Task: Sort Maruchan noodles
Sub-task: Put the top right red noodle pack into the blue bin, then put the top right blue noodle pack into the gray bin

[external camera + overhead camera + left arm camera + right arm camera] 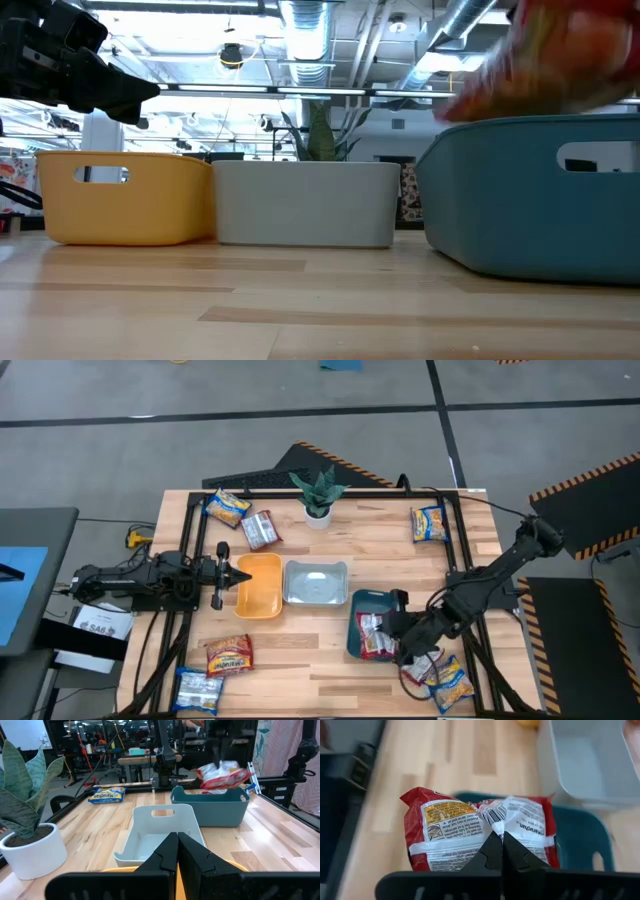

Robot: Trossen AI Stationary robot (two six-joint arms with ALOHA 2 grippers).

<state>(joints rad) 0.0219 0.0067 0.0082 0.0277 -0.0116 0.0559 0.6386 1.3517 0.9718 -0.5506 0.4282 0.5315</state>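
A pale wooden table point(330, 550) under workshop lights, three small bins lined up across its middle: orange bin point(258, 586), pale grey bin point(316, 582), teal bin point(372, 622). The right gripper point(501, 851) is the busy one, hanging over the teal bin with its jaws pinched tight on the crimped seam of a red packet point(470, 832), which dangles crinkled and glossy, its printed back facing the wrist camera. From across the table the same packet shows just above the teal rim. A silver-and-red packet point(372, 636) already lies inside that bin, so this looks like the drop-off step for the reds.

The next move, I'd say, calls for a short descent and a clean release so the slippery film falls flat inside the walls rather than catching on the rim.

The left gripper point(176, 851) waits over the orange bin, fingers pressed together and holding nothing.

More noodles are scattered about: yellow packets point(228, 508) and point(430, 523) at the far edge, a red one point(229, 655) and a silver-blue one point(197, 690) near the front left, another yellow point(450, 685) front right. A potted plant point(318, 495) stands at the back.
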